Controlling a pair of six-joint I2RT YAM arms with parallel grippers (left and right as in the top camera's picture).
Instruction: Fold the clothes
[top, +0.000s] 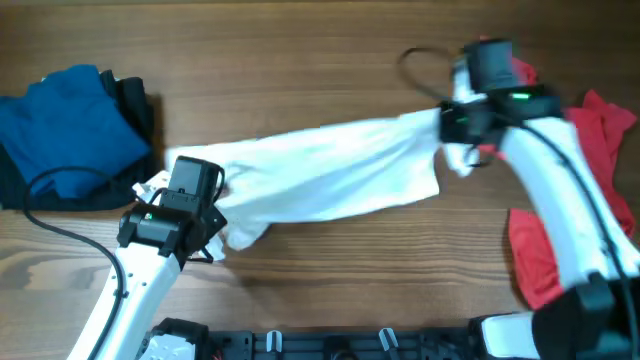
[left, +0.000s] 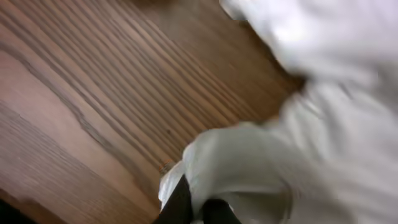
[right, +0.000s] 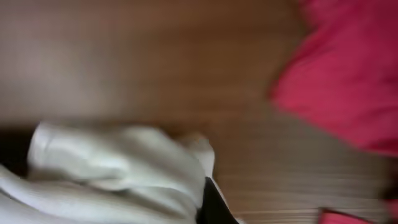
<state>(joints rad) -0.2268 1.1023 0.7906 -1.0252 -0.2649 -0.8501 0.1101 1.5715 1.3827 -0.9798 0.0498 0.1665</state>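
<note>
Nearest, the left gripper (top: 212, 238) is pinched closed on a bunched corner of the white shirt (top: 330, 170). The shirt lies strung across mid-table to the right gripper (top: 455, 150), likewise clamped on its edge (both wrist views show cloth gathered in the grip). It looks light, limp and quick to wrinkle, so it should sag wherever it is unsupported; hems or shoulder seams seem the best holds. The wooden table (top: 300, 70) looks smooth. Farther off lie a blue garment (top: 70, 120) and red ones (top: 605, 120), well apart.
</note>
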